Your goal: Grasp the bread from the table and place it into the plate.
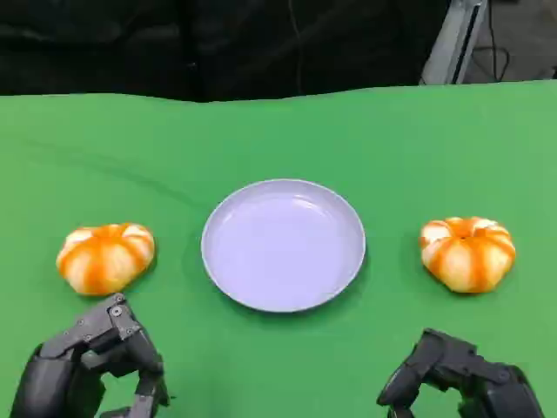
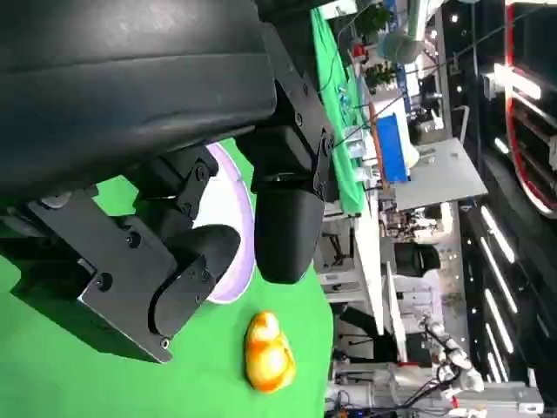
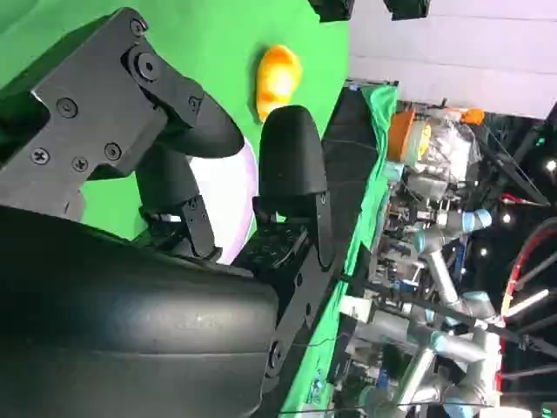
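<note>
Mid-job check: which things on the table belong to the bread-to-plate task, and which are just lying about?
Belongs to the job:
- left bread, on the cloth beside the plate, untouched
- right bread, on the plate's other side, untouched
- plate, nothing in it
- left hand and right hand, both holding nothing

Just lying about:
- green cloth
- nothing else on the table

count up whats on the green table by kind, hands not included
bread: 2, one left of the plate and one right of it
plate: 1, pale and bare, in the middle
total: 3
</note>
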`<state>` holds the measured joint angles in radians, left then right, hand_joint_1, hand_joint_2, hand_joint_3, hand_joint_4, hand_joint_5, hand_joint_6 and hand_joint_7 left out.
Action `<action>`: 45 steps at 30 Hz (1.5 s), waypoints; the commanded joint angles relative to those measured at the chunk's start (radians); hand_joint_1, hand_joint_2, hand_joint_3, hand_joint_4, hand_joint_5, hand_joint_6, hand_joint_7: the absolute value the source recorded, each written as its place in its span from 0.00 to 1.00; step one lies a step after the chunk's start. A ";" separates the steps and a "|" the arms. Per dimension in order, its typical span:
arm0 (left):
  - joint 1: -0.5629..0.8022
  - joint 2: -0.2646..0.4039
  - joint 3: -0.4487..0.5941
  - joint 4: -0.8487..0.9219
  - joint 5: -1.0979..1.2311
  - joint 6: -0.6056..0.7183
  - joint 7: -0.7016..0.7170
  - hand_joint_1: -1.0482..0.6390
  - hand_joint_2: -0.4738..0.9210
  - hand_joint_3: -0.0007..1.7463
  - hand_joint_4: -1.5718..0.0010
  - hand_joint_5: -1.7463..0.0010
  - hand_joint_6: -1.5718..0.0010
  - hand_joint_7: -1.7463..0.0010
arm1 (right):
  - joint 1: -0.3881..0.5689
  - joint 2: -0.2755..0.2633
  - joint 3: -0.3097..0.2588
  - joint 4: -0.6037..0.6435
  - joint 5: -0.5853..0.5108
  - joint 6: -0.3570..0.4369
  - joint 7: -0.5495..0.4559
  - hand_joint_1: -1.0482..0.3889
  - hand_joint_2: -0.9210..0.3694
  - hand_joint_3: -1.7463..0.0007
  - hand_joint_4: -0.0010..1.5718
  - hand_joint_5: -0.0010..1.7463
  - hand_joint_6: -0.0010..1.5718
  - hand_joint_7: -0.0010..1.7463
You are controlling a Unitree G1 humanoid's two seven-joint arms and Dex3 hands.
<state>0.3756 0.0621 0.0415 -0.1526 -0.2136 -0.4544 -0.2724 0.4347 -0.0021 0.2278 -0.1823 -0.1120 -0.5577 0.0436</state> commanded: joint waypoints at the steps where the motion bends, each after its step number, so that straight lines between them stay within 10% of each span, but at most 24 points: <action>1: -0.003 0.008 0.009 0.011 -0.009 -0.005 -0.006 0.65 0.60 0.83 0.43 0.00 0.51 0.03 | 0.000 -0.001 -0.003 -0.002 0.006 -0.011 -0.007 0.67 0.49 0.21 0.47 0.92 0.51 0.77; 29: -0.020 0.025 0.024 -0.005 -0.031 0.061 -0.013 0.64 0.62 0.80 0.47 0.00 0.52 0.06 | -0.001 0.002 0.000 -0.001 -0.001 -0.013 -0.011 0.68 0.47 0.22 0.47 0.92 0.50 0.77; 31: -0.038 0.060 0.034 -0.012 -0.057 0.111 -0.037 0.60 0.74 0.53 0.60 0.21 0.56 0.34 | 0.000 0.005 0.002 -0.003 -0.005 -0.012 -0.015 0.67 0.48 0.22 0.47 0.92 0.51 0.77; 33: -0.054 0.122 0.046 -0.060 0.037 0.172 -0.028 0.59 0.78 0.46 0.62 0.25 0.56 0.42 | 0.001 0.006 0.005 -0.006 -0.010 -0.010 -0.019 0.67 0.49 0.21 0.48 0.92 0.51 0.77; 36: -0.073 0.204 0.060 -0.139 0.199 0.261 -0.002 0.47 0.93 0.11 0.74 0.63 0.66 0.86 | 0.001 0.008 0.010 -0.009 -0.017 -0.008 -0.024 0.66 0.49 0.21 0.48 0.91 0.51 0.76; 45: -0.109 0.266 0.060 -0.178 0.323 0.329 0.007 0.46 0.98 0.03 0.73 0.71 0.65 0.96 | -0.003 0.006 0.012 -0.009 -0.018 -0.005 -0.029 0.66 0.49 0.22 0.48 0.91 0.51 0.76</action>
<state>0.2978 0.2584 0.0930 -0.3077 -0.0024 -0.1617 -0.2776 0.4316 0.0033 0.2466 -0.1821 -0.1355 -0.5586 0.0245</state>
